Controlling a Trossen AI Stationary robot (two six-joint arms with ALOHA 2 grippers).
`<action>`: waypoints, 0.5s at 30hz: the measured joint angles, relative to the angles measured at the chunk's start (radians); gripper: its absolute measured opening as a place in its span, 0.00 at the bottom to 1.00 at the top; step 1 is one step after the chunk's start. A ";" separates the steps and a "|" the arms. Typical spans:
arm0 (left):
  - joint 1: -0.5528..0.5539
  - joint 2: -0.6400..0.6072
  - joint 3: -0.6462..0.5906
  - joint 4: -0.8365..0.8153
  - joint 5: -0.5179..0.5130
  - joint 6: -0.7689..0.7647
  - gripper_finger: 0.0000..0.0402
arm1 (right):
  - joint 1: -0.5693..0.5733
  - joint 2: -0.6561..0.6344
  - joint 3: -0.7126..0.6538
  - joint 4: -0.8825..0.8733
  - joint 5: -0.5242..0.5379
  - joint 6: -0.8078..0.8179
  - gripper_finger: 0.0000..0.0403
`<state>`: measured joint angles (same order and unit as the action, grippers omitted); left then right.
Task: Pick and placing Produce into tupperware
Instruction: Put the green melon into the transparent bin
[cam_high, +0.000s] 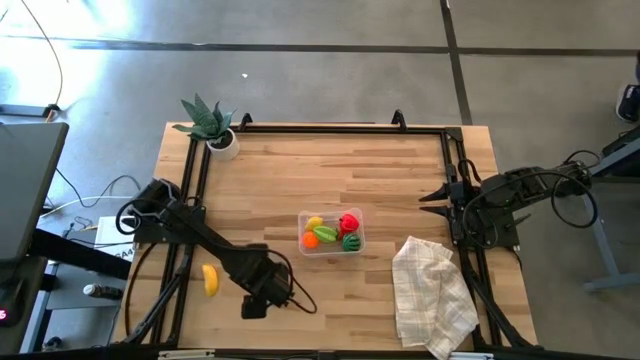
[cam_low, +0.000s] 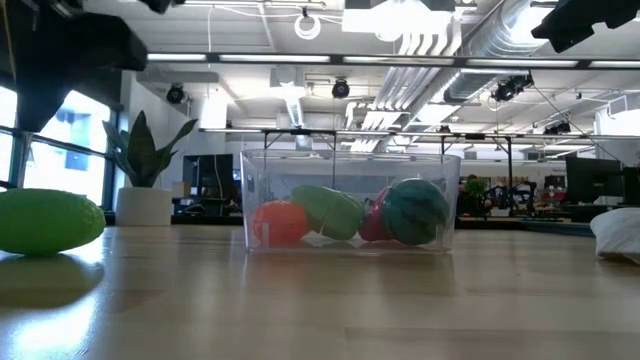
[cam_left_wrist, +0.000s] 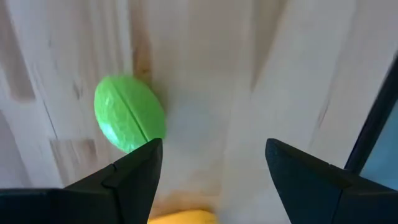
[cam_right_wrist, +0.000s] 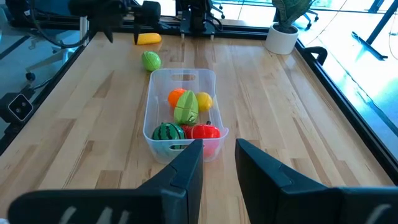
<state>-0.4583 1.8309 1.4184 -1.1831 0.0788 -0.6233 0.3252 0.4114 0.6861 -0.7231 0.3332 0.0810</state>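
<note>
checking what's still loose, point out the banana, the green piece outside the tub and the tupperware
banana (cam_high: 210, 280), high view, middle of its yellow body
green piece (cam_left_wrist: 129, 114), left wrist view, centre, near its seam
tupperware (cam_right_wrist: 205, 79), right wrist view, far rim

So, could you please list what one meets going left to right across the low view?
Green piece → potted plant → tupperware holding orange, green piece, watermelon → white cloth.

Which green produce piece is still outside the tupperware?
The round lime-green piece, lying on the table beside the banana; the other green ones sit inside the tupperware.
</note>
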 joint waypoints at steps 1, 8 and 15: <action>0.000 0.000 0.002 -0.001 0.000 0.045 0.69 | 0.000 0.000 0.000 0.000 0.000 0.000 0.21; 0.001 0.000 0.000 -0.084 -0.083 0.141 0.69 | 0.000 0.000 0.000 0.000 0.000 0.000 0.21; 0.029 0.000 -0.059 -0.136 -0.100 0.065 0.69 | 0.000 0.000 0.000 0.000 0.000 0.000 0.21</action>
<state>-0.4294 1.8305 1.3598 -1.3192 -0.0214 -0.5579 0.3255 0.4114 0.6861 -0.7231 0.3332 0.0811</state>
